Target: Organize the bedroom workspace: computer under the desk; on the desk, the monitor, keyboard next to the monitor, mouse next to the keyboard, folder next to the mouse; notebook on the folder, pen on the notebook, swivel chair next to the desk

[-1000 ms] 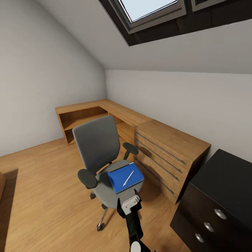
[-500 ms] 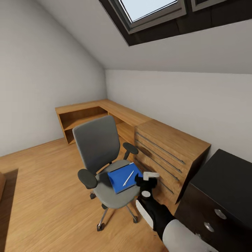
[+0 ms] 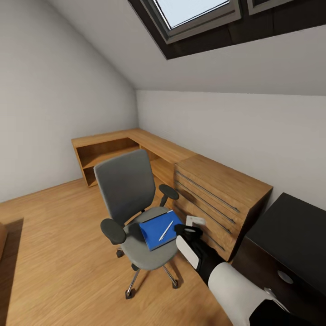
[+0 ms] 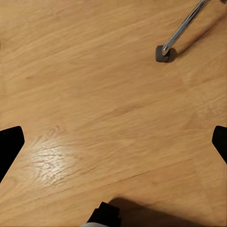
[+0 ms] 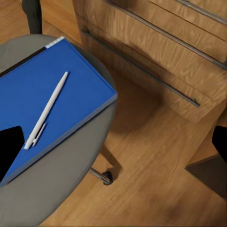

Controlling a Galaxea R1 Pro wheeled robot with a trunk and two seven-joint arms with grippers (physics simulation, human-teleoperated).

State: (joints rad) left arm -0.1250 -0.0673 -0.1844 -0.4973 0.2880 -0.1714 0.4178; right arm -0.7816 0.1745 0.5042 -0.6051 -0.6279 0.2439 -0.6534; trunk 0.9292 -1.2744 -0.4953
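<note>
The grey swivel chair point(image 3: 126, 190) stands on the wood floor, its seat point(image 5: 71, 194) carrying the blue folder point(image 3: 159, 231) point(image 5: 56, 94). A white pen point(image 3: 165, 230) point(image 5: 46, 109) lies on the folder. My right gripper point(image 3: 192, 224) point(image 5: 113, 144) hovers open just off the seat's right edge, above the folder's corner and the floor. The black desk point(image 3: 290, 226) sits at the lower right. My left gripper point(image 4: 113, 142) is open, pointing at bare floor near a chair caster point(image 4: 165, 52). The computer, monitor, keyboard, mouse and notebook are out of view.
A light-wood chest of drawers point(image 3: 217, 194) point(image 5: 156, 52) stands close behind the chair, between it and the desk. A low wooden shelf unit point(image 3: 113, 149) runs along the far corner. Open floor point(image 3: 54, 253) lies left of the chair.
My right arm swung from low in front of the chair round to the seat's right side, then edged a little further forward. Chair, folder and pen stayed put.
</note>
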